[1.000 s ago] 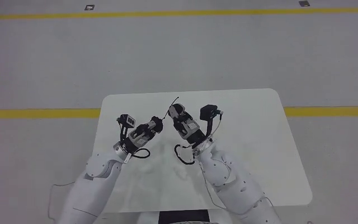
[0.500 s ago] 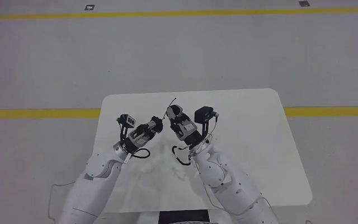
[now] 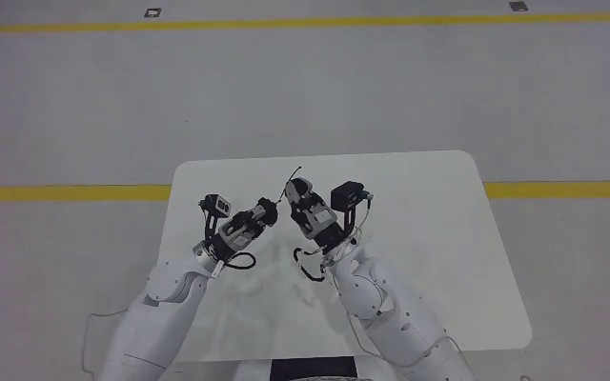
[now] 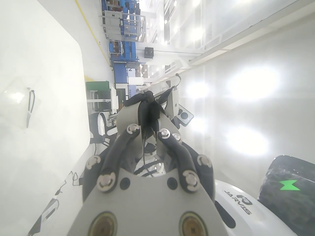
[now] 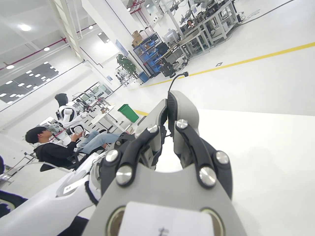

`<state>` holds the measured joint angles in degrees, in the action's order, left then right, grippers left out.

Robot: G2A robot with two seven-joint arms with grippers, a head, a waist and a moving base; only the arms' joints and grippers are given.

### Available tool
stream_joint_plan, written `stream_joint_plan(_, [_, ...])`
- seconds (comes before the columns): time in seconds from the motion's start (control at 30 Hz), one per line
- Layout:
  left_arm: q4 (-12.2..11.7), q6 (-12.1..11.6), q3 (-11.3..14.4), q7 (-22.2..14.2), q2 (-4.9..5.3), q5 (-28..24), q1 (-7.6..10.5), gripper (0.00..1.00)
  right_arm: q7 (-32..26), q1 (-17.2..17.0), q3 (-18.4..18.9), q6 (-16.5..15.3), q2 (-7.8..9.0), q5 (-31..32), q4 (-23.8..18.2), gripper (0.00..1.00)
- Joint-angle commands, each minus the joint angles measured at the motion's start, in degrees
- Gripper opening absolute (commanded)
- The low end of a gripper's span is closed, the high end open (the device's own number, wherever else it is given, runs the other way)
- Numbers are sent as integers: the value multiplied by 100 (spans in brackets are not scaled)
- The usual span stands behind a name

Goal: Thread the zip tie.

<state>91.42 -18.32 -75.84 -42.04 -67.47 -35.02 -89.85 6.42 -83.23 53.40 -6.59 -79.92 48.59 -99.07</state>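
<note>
A thin black zip tie [image 3: 294,176] hangs in the air above the white table [image 3: 429,219], between my two grippers. My right gripper [image 3: 292,191] is shut on the strap, and the end with the small head [image 5: 184,74] curves up past its fingertips [image 5: 169,99]. My left gripper [image 3: 268,211] sits just beside it, nearly tip to tip, shut with a black strand [image 4: 143,146] running back between its fingers [image 4: 134,130]. In the left wrist view the right gripper's white body [image 4: 173,99] stands right behind the left one's tips, and the tie's head [image 4: 177,75] pokes up over it.
A second black zip tie [image 4: 30,108] lies flat on the table [image 4: 37,50] on what looks like a clear sheet, to one side of the left arm. The table's rounded far edge [image 3: 324,158] lies just beyond the grippers. Grey floor with a yellow line [image 3: 86,192] surrounds the table.
My right arm has shifted a little to the left, bringing its gripper and the zip tie closer to the left gripper. The left arm has stayed where it was.
</note>
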Motion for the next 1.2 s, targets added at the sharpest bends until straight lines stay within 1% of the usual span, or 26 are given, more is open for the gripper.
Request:
stream_joint_plan(0.0, [0, 0, 0, 0, 0, 0, 0, 0, -16, 7, -6, 2, -5, 11, 20, 0])
stream_joint_plan(0.77, [0, 0, 0, 0, 0, 0, 0, 0, -63, -23, 75, 14, -21, 178, 20, 0])
stream_joint_plan(1.17, [0, 0, 0, 0, 0, 0, 0, 0, -50, -92, 122, -18, -22, 222, -81, 0])
